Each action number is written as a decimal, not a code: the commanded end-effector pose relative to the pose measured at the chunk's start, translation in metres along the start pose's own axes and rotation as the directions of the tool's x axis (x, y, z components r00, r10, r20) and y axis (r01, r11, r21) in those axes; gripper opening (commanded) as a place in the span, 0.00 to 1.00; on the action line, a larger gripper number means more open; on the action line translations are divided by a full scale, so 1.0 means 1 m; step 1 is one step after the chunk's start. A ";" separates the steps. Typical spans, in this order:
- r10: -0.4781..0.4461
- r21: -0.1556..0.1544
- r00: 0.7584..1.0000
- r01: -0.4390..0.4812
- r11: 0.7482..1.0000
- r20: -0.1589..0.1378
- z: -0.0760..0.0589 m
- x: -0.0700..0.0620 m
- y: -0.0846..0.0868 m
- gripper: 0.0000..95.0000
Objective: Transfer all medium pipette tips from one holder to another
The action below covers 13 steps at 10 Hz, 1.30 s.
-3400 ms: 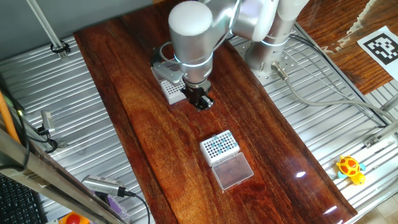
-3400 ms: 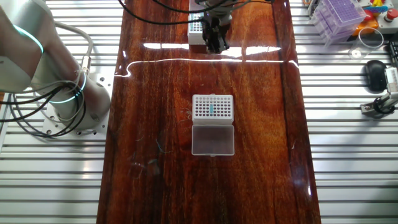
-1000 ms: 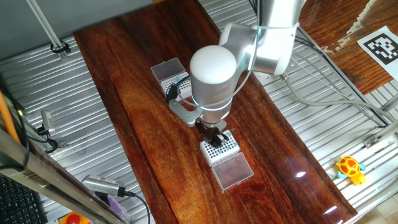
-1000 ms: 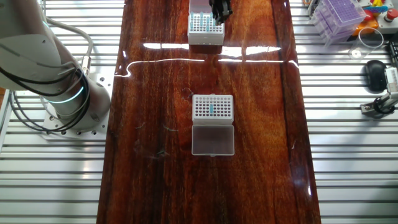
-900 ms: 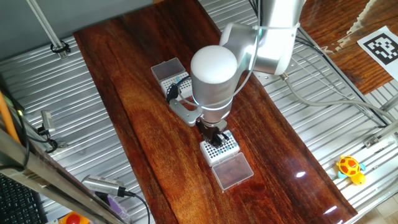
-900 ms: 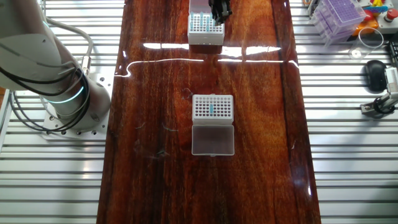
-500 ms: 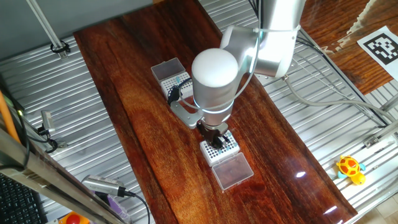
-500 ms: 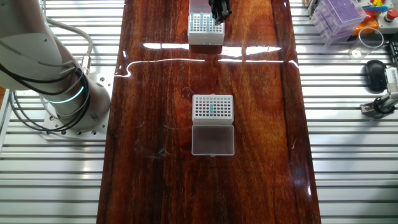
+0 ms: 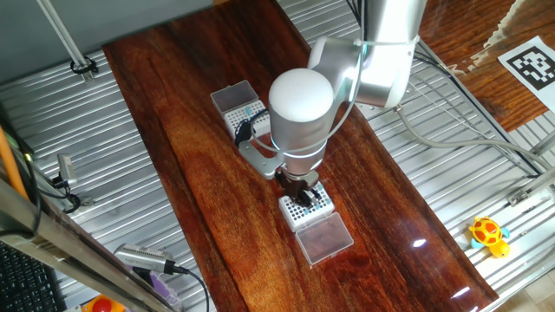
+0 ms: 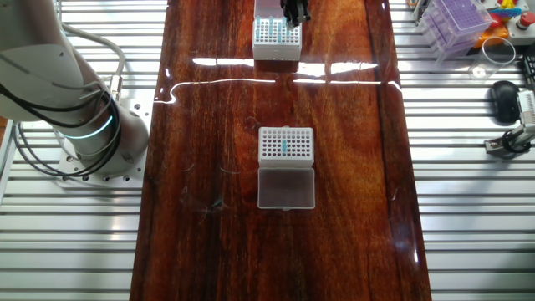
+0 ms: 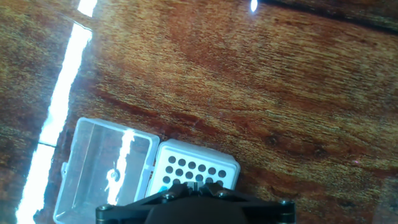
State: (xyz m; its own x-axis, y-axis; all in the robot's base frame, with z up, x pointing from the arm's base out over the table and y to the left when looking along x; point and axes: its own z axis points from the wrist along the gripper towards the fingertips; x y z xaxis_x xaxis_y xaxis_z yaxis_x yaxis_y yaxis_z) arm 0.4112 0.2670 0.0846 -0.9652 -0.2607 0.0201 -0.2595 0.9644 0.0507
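Medium pipette tips, too small to count, sit in two racks.

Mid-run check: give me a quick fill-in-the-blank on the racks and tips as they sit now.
The wooden table holds ___ white racks. The medium pipette tips in the middle rack are ___ in colour. In the hand view, the clear lid lies to the ___ of the holed rack.
Missing words: two; teal; left.
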 end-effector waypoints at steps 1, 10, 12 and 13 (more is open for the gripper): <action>0.001 -0.003 1.000 -0.001 1.000 0.002 0.000 -0.001 0.001 0.20; -0.004 0.001 1.000 0.004 1.000 0.001 0.006 0.001 -0.001 0.20; -0.004 0.002 1.000 0.004 1.000 -0.002 0.007 0.001 -0.001 0.00; -0.003 0.006 1.000 0.003 1.000 -0.009 0.008 0.001 -0.001 0.00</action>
State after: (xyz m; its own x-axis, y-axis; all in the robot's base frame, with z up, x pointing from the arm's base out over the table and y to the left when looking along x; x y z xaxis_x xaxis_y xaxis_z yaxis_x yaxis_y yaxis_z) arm 0.4094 0.2667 0.0764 -0.9644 -0.2628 0.0299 -0.2614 0.9642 0.0450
